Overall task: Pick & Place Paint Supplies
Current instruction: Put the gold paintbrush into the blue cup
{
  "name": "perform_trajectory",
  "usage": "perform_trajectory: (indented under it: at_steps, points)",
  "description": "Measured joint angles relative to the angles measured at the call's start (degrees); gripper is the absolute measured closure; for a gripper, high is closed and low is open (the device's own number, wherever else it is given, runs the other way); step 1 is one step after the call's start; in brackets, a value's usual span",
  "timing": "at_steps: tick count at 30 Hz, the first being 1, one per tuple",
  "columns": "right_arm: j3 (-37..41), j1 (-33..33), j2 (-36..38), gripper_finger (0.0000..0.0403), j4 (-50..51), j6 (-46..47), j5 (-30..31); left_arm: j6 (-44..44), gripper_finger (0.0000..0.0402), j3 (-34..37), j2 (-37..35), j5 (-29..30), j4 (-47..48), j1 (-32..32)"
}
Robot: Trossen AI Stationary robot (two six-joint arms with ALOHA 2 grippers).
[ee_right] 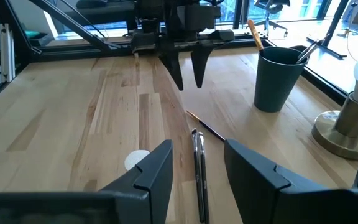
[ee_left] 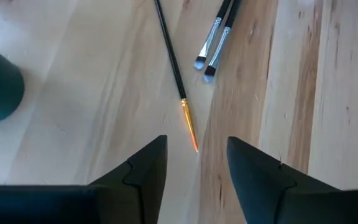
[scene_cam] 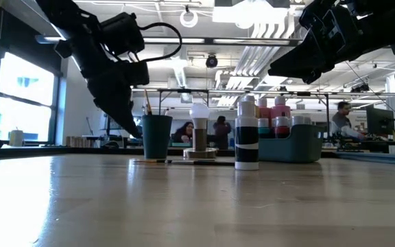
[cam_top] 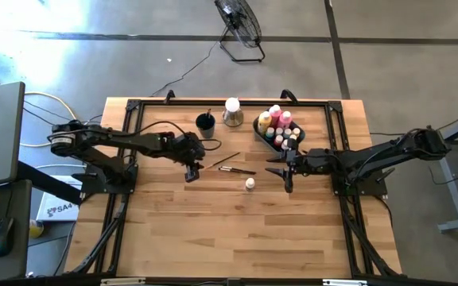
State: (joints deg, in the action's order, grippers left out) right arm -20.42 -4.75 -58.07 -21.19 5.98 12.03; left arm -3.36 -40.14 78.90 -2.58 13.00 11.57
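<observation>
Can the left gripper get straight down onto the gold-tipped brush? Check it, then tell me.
Probably yes. The left gripper hovers open right above the gold-tipped brush, whose tip lies between its fingers; nothing covers it, and the other two brushes lie apart from it.

Grey floor (cam_top: 420, 48), standing fan (cam_top: 239, 24)

A wooden table (cam_top: 213, 230) with a black frame along its edges carries a dark round cup (cam_top: 205, 123) near its far edge. Just beside the cup stands a white bulb-shaped object on a metal base (cam_top: 232, 112). A grey-blue bin (scene_cam: 300, 147) sits further along that edge (rectangular, open-topped). A floor fan (cam_top: 239, 24) stands beyond the table. People (scene_cam: 221, 132) appear in the room behind.
</observation>
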Motion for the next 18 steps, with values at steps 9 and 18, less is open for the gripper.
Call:
perform_trajectory:
  at_steps: [9, 18]
  points:
    - [0.00, -0.02, -0.01, 0.0265, 0.02, 0.00, 0.00, -1.83, 0.0233, 0.00, 5.58, 3.26, -1.78, 0.02]
    - [0.01, 0.00, 0.01, 0.0265, 0.07, -0.02, 0.00, -3.19, 0.0233, 0.00, 11.62, 1.69, -6.93, -0.07]
